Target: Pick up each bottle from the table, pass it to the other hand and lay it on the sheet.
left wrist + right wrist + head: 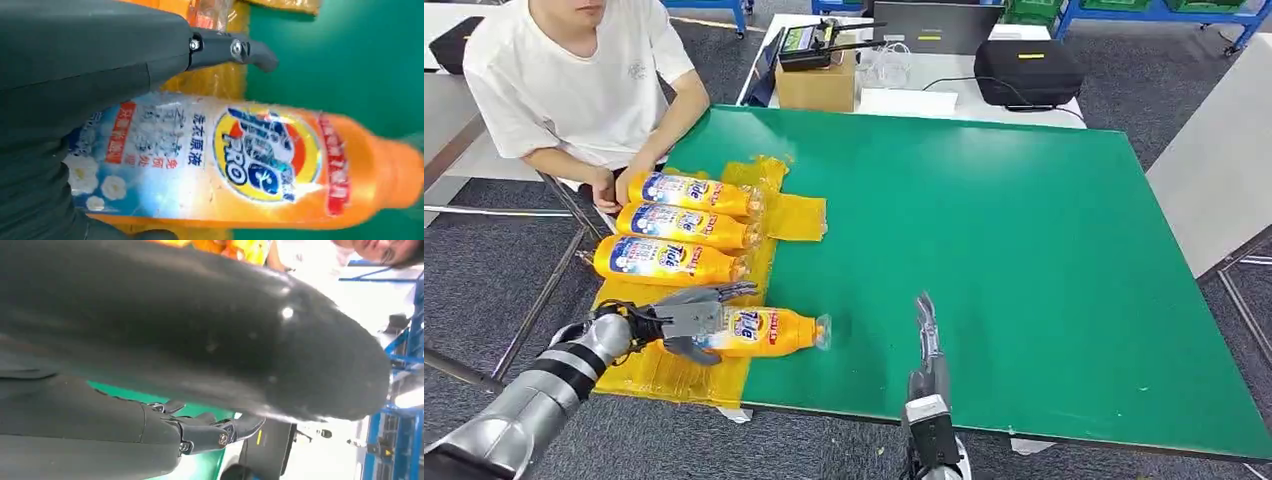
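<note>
Setting: indoor lab or workshop, probably a robot test area. Evidence: grey carpet floor [1124, 70]; green-topped work table [1024, 260]; white bench [964, 75] bearing a cardboard box [816, 85], a black case [1028, 70] and a device with antennas [819, 42]; blue metal racking [1164, 12]; seated person [584, 80].

Wide bare stretch of green table [1024, 260] lying open right of yellow sheet [799, 215]. Three bottles [686, 226] taking up sheet's far part, side by side. Left hand [686, 320] open around fourth bottle [769, 331] at sheet's near edge, blocking that strip. Right hand [927, 335] standing over near table edge, fingers straight, empty. Person's hands [614, 185] resting just beside farthest bottle. Cardboard box [816, 85] and black case [1029, 72] crowding far edge.
</note>
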`<action>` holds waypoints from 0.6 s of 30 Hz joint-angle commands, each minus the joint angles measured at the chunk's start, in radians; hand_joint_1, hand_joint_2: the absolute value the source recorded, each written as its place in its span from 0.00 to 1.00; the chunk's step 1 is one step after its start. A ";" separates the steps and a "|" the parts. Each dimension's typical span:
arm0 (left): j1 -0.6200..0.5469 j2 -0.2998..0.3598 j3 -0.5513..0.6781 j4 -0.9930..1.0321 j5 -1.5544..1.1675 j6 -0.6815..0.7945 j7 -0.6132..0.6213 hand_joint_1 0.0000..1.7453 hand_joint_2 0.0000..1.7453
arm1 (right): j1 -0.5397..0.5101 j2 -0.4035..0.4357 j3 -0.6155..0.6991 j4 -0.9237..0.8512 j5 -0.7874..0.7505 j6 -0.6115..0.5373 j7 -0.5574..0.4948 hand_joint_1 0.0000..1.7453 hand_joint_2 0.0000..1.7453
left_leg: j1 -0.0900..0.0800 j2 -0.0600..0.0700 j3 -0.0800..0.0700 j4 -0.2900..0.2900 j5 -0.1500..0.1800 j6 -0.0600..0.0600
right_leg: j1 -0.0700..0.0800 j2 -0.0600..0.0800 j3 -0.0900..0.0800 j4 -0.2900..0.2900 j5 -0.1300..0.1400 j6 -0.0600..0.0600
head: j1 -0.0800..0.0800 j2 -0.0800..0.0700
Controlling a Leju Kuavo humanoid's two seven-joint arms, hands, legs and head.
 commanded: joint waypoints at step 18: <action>0.378 -0.244 0.203 -0.640 0.322 0.204 -0.096 0.00 1.00 | 0.009 -0.026 -0.049 0.002 0.017 0.013 0.002 0.00 0.00 | -0.001 -0.002 -0.016 0.000 -0.001 0.003 | 0.000 -0.001 -0.014 -0.005 0.000 -0.002 | 0.000 0.000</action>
